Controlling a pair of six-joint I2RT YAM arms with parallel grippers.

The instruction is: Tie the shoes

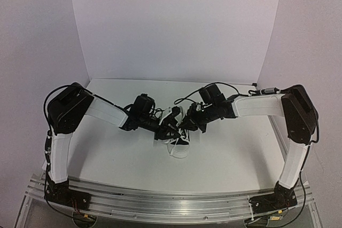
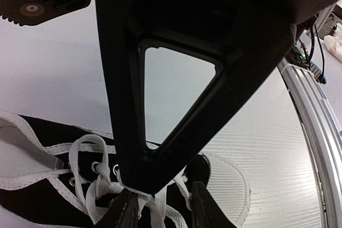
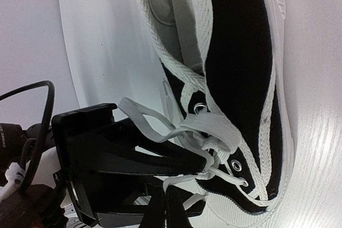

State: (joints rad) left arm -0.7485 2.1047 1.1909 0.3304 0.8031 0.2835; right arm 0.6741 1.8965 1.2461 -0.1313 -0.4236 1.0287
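The black sneaker [image 1: 179, 150] with white toe cap lies mid-table, toe toward the near edge. Both grippers meet over its laces. My left gripper [image 1: 169, 127] comes in from the left. In the left wrist view its fingers [image 2: 126, 212] stand apart on either side of the white laces [image 2: 80, 150] above the shoe [image 2: 43, 132]. The right gripper's black finger frame crosses just in front. My right gripper [image 1: 185, 124] comes from the right. In its wrist view its fingertips [image 3: 163, 187] are pressed together on a lace strand [image 3: 208, 126] running from the knot, beside the shoe [image 3: 240, 52].
White backdrop walls stand at the left, back and right of the white table [image 1: 107, 153]. An aluminium rail [image 1: 171, 206] runs along the near edge and also shows in the left wrist view [image 2: 315, 132]. Cables hang off both wrists.
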